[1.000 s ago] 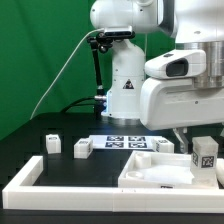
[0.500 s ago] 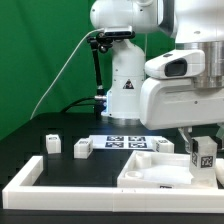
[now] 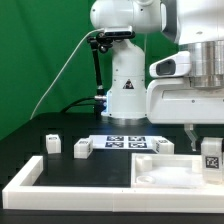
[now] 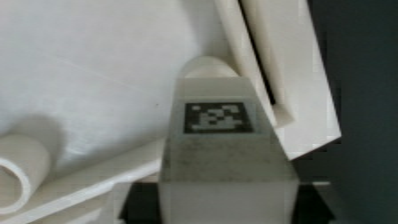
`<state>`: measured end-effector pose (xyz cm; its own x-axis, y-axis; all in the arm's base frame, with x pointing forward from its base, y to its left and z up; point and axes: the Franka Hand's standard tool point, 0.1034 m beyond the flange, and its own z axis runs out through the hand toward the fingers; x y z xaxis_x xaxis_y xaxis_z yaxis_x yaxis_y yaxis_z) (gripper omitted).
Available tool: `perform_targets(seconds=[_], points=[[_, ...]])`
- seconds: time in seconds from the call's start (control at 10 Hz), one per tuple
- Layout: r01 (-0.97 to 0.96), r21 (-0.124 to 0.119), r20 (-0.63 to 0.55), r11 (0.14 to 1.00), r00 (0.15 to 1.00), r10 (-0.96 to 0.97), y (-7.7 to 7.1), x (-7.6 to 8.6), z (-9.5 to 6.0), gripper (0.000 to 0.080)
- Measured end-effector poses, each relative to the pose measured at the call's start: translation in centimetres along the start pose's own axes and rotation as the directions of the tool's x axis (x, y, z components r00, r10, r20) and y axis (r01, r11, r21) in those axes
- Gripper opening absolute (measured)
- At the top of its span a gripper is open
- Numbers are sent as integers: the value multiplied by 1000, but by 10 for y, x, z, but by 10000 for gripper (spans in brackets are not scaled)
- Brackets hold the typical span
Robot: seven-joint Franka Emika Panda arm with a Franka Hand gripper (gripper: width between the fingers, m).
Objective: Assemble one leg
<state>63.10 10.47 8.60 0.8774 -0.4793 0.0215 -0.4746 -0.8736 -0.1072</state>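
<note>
My gripper is shut on a leg, a small white post with a black-and-white tag, and holds it over the right end of the wide white tray-shaped piece. In the wrist view the leg stands between my dark fingers, with my gripper closed around its base; its tip points at the tray's raised rim. Three more legs lie on the black table: two at the exterior view's left and one by the tray's back edge.
The marker board lies flat behind the tray. A long white L-shaped border runs along the table's front and left. The robot's base stands at the back, with a green backdrop behind. A curved white part shows in the tray.
My gripper has shifted a little toward the exterior view's right and closed on the leg. The loose legs have not moved, but the tray has shifted to the right.
</note>
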Motion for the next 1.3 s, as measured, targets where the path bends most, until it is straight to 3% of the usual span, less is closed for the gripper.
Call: perform_targets(seconds=[0.3,0.6,0.9,1.1,1.2,1.3], points=[[-351,0,-3,936,936,351,-1,-1,1,292],[-668,-20,-10,744,744,668,0,-5,1,292],[-840,-25,0,542,543,840,0,-7,1,292],[-827,-25,1,561,561,828,0,-7,2,292],[-781,-19,2,624,624,781,0,-6,2,527],[-747,-8,0,665,665,747,-2,-6,2,527]])
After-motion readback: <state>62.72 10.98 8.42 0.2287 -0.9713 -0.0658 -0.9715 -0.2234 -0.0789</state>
